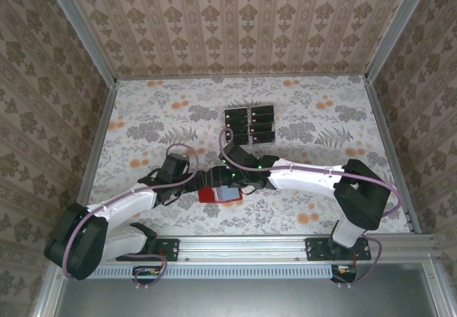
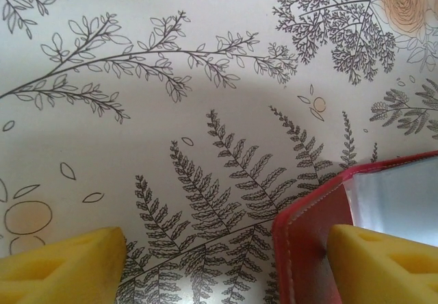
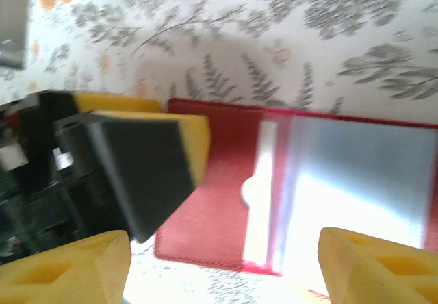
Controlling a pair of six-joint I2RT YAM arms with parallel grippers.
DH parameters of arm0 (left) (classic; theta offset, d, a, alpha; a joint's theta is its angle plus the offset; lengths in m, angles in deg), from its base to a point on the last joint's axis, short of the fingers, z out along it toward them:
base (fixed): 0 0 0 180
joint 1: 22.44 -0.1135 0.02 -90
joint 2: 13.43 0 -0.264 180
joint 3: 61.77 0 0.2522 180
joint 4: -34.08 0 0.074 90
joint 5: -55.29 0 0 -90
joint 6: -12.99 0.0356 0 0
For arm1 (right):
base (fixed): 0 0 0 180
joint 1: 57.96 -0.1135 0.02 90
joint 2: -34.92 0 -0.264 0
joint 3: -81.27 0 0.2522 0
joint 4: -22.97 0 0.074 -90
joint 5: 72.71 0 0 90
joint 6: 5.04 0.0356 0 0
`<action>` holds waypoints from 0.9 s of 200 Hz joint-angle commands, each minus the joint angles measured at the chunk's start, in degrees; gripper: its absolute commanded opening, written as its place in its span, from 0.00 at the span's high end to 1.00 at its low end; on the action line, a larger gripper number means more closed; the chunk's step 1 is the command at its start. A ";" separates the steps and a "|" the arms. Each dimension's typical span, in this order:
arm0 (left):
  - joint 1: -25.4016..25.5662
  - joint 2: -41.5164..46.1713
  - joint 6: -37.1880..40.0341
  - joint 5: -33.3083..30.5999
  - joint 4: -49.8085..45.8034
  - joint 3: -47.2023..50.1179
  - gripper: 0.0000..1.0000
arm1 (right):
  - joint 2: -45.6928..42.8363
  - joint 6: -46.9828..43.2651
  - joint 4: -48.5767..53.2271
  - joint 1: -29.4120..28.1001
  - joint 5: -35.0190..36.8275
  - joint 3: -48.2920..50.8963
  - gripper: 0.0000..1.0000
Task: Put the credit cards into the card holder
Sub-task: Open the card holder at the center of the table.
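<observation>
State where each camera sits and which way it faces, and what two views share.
Top external: above and behind the robot, looking down on the table; left arm and right arm reach in from the bottom.
Left wrist: on the left arm, facing down, close; left hand straddles an edge of the card holder.
Right wrist: on the right arm, facing down; right hand hangs over the open card holder, beside the left hand.
Shared: both wrist views show the card holder.
</observation>
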 commanded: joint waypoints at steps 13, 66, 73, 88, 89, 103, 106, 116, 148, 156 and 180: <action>1.52 -2.16 2.23 -6.95 -6.37 -2.12 0.22 | 0.55 -2.36 4.21 1.10 4.81 1.34 0.39; 1.96 -4.18 3.13 -8.08 -4.60 -2.55 0.22 | 4.70 -3.16 3.02 1.34 3.32 0.24 0.62; 1.97 -4.25 3.23 -8.08 -4.53 -2.56 0.22 | 5.22 -3.16 2.87 1.33 3.27 0.08 0.62; 1.97 -4.43 3.37 -8.17 -4.19 -2.62 0.22 | 6.01 -2.99 2.69 1.49 3.10 0.17 0.62; 1.97 -4.45 3.37 -8.17 -4.18 -2.64 0.22 | 6.09 -2.99 2.66 1.51 3.10 0.18 0.62; 1.97 -4.56 3.57 -8.11 -3.87 -2.58 0.22 | 6.83 -2.91 2.30 1.68 2.88 0.37 0.59; 1.97 -4.56 3.60 -8.16 -3.83 -2.53 0.22 | 7.00 -2.83 2.25 1.67 2.84 0.37 0.58; 1.97 -4.65 3.76 -8.17 -3.44 -2.48 0.22 | 7.53 -2.72 2.00 1.75 2.67 0.52 0.55; 1.97 -5.39 4.31 -8.60 -2.05 -2.46 0.22 | 9.22 -1.87 0.42 1.92 1.10 1.05 0.48; 1.97 -5.59 4.49 -8.69 -1.61 -2.48 0.22 | 9.62 -1.55 -0.10 2.01 0.59 1.16 0.47; 1.38 -6.29 5.43 -8.85 -0.56 -2.90 0.22 | 10.13 -0.41 -2.16 2.04 -1.10 1.73 0.47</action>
